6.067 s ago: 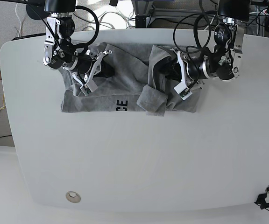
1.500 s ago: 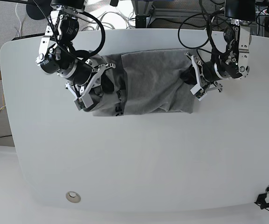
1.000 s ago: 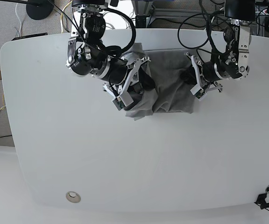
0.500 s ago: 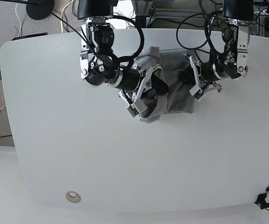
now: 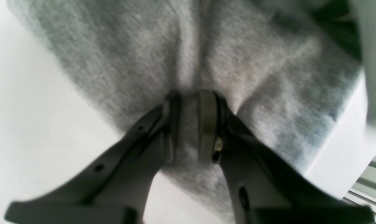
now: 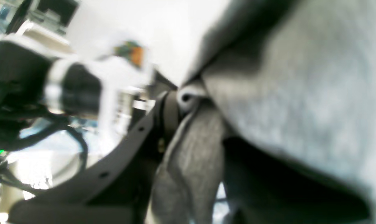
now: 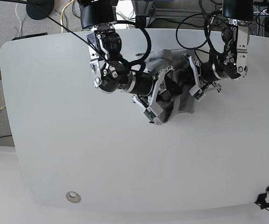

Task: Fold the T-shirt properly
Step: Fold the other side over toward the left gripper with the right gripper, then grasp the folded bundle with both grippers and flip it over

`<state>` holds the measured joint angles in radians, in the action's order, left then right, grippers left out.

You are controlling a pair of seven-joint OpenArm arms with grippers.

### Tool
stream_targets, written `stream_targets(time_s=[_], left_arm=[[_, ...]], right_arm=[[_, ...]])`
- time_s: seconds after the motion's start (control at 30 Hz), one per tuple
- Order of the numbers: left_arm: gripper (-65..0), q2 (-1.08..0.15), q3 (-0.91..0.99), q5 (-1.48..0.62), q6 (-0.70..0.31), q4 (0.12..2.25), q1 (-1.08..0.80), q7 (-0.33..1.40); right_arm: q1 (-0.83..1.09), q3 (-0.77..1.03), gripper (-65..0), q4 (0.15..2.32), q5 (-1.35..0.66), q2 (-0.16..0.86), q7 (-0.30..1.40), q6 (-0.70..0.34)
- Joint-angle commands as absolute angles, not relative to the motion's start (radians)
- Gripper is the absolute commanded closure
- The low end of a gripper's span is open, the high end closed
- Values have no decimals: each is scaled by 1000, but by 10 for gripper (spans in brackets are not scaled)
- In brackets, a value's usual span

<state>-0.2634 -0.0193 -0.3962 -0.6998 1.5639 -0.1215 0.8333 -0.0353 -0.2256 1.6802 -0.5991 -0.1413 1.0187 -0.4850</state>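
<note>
Left gripper (image 5: 189,124) clenched on a fold of the T-shirt (image 5: 188,56), right gripper (image 6: 188,124) at nine o'clock, cloth between its fingers, hold itself unclear, white table (image 7: 125,177)

The two arms are crowding together over the far middle of the white counter (image 7: 55,154). The right pincer (image 7: 160,95) is reaching across until it is just beside the left pincer (image 7: 194,84), with only the bunched grey T-shirt (image 7: 174,105) lying between them, so nothing could be passing there. On the near side of both pincers the counter is lying bare right to its front edge. Behind them, cables (image 7: 190,23) are hanging close over the arms.
</note>
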Motion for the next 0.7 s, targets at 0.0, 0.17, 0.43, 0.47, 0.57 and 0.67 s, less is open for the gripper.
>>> stream_targets(time_s=[0.0, 0.17, 0.43, 0.47, 0.57, 0.67], left_arm=[[-91, -268, -19, -375, -698, 1569, -120, 862], [-91, -271, -16, -377, -698, 1603, -119, 862], [-91, -367, 21, -377, -698, 1742, -122, 862], [-91, -369, 53, -377, -698, 1756, -124, 862], [-91, -369, 145, -377, -698, 1781, -125, 862], [-91, -369, 225, -377, -698, 1781, -125, 862]], right_arm=[[-53, -294, -127, 1673, -631, -157, 969, -455], [-61, -377, -180, 1624, -634, -157, 883, -372], [-87, -377, -182, 1615, -634, -157, 880, -371], [-87, -375, -182, 1616, -634, -157, 880, -371], [-102, -375, -185, 1615, -634, -157, 880, -369], [-116, -377, -187, 1615, -631, -157, 880, -369]])
